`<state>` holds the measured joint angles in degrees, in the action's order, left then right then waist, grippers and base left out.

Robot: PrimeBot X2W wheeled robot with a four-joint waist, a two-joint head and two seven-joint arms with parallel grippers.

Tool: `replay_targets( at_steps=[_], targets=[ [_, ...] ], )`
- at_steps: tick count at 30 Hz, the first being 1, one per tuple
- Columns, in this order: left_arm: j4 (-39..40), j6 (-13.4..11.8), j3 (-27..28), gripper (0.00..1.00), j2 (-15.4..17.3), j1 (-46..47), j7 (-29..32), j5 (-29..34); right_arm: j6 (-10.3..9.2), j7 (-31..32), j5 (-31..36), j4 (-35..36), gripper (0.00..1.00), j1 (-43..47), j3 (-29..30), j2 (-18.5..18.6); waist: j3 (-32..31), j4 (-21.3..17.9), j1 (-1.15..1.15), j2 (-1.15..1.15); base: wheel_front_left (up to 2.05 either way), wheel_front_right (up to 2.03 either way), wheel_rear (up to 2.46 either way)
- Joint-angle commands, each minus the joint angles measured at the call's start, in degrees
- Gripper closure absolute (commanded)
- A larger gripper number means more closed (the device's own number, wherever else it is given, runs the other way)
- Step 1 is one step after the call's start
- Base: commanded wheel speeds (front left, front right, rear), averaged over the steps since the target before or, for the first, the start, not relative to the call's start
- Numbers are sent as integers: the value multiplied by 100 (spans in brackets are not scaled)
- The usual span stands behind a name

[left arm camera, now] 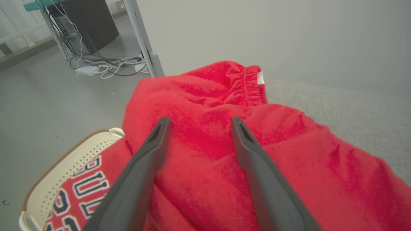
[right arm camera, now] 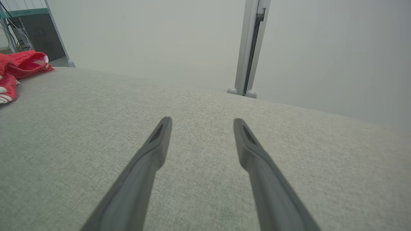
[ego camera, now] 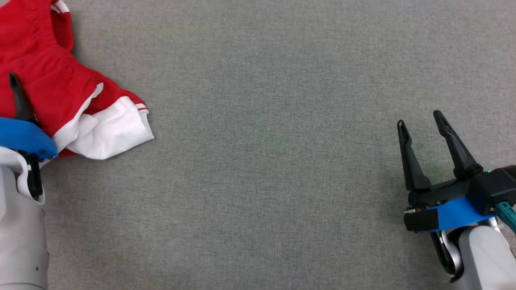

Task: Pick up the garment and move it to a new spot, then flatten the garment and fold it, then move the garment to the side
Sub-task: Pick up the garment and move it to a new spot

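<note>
Crumpled red garment with white trim and a gathered waistband lies right under the left gripper, its fingers spread wide. The right gripper, also spread and empty, hangs over the table, well away from it.

The left gripper and right gripper show dark fingers, blue collars and pale forearms. A teal plug, perhaps cabling, sits at the right's four o'clock.

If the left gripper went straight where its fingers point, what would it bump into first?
Most likely the red garment. The open left gripper points right at its bunched cloth, with nothing between them. How close it hangs is hard to tell.
</note>
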<state>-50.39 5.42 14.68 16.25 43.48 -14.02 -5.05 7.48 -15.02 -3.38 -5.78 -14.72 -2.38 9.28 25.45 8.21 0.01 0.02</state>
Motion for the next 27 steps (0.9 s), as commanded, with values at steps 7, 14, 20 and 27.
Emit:
replay_targets(
  at_steps=[7, 14, 20, 27],
  targets=[
    [-1376, 58, -112, 0, 128, 489, 427, -83, 3, -23, 60, 291, 0, 63, -9, 73, 45, -79, -1, -2, 0, 0, 0],
    [-1852, 118, -314, 100, 112, 668, 251, -51, 3, -23, 70, 214, 0, 157, -58, 38, -128, -46, -1, -2, 0, 0, 0],
    [-1682, 150, -459, 100, 196, 800, -48, 9, 3, -23, -6, 19, 0, 245, -119, -35, -484, -60, -1, -2, 0, 0, 0],
    [-407, 174, -723, 100, 159, 985, -121, 93, 3, -23, -120, -186, 0, 395, -132, -182, -920, -170, -1, -2, 0, 0, 0]
  ],
)
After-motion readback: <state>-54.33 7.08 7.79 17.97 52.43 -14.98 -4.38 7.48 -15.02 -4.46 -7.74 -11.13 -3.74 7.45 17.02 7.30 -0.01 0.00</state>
